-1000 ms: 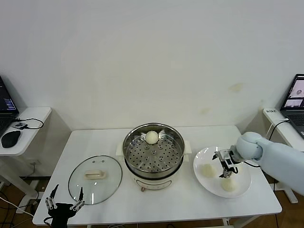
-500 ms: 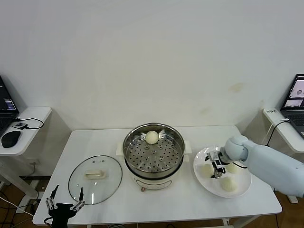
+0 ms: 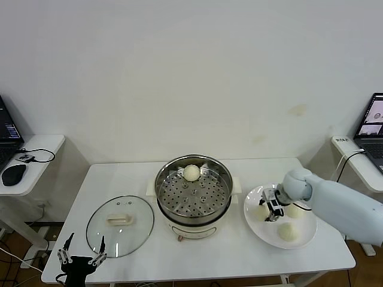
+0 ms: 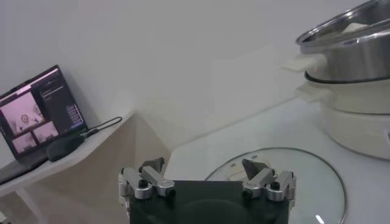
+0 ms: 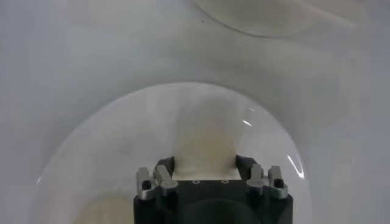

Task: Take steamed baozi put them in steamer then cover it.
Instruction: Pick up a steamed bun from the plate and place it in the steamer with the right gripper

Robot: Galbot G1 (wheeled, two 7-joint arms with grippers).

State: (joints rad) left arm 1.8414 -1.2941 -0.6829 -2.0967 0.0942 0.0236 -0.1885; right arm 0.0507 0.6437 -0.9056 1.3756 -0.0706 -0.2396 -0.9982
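Counting one baozi [image 3: 191,173] inside the steamer [image 3: 193,192], we had our right hand [image 3: 272,208] pinching a bun [image 5: 204,146] on the plate [image 3: 302,236]; cover [image 3: 119,225] lay on the bench [image 3: 239,251]; left hand [image 3: 79,259] spread, idle.

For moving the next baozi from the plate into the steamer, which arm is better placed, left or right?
Right. The right pincer is already over the white plate, at a baozi, beside the steamer. The left pincer hangs above the table's near-left edge, by the cover, far from the plate.
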